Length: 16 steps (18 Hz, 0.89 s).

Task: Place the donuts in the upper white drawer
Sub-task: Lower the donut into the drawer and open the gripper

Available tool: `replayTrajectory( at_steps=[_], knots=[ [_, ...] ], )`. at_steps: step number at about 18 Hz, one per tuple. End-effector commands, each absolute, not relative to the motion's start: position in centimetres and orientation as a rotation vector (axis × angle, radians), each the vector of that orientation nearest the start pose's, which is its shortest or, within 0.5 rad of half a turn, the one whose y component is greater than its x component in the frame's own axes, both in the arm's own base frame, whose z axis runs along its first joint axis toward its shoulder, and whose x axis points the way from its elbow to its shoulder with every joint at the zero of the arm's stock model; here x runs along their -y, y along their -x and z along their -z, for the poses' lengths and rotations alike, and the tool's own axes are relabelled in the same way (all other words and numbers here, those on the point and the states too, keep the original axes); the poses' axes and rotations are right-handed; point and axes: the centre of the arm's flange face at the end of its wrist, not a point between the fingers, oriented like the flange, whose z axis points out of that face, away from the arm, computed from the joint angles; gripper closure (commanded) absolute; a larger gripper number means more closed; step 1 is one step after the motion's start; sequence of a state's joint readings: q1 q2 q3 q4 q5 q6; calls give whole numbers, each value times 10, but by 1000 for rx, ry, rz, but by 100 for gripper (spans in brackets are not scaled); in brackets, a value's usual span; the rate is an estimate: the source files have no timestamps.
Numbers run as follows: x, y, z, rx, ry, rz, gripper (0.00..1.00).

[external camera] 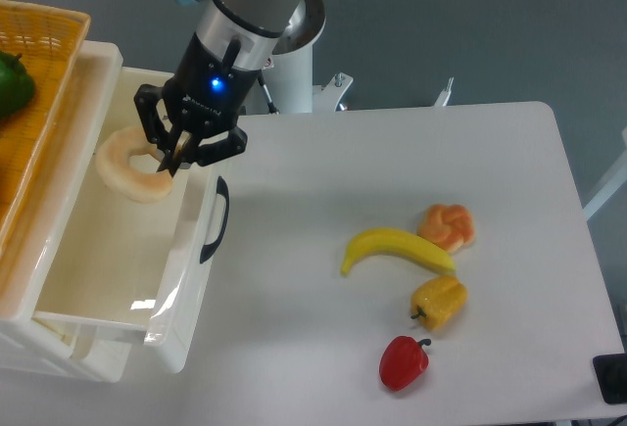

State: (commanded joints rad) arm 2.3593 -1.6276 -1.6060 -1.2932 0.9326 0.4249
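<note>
The ring donut (127, 168), pale cream side showing, hangs over the back part of the open upper white drawer (182, 284), which has a curved black handle (217, 218) on its front. My gripper (174, 159) is shut on the ring's right side and holds it tilted inside the drawer's opening. The twisted knot-shaped donut (448, 225) lies on the table to the right, touching the banana's far end.
A banana (392, 247), a yellow bell pepper (440, 302) and a red pepper (405, 362) lie near the knot donut. An orange wicker basket (44, 73) with a green item (10, 83) sits above the drawer unit at left.
</note>
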Motion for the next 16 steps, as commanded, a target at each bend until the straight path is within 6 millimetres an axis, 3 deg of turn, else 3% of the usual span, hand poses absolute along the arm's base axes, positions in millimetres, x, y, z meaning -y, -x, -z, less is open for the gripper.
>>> replayTrajectory(
  at_steps=[12, 15, 16],
  knots=[
    [-504, 219, -460, 397, 2621, 587, 92],
    [-505, 214, -454, 383, 2632, 596, 85],
    [-506, 212, -454, 371, 2634, 596, 76]
  ],
)
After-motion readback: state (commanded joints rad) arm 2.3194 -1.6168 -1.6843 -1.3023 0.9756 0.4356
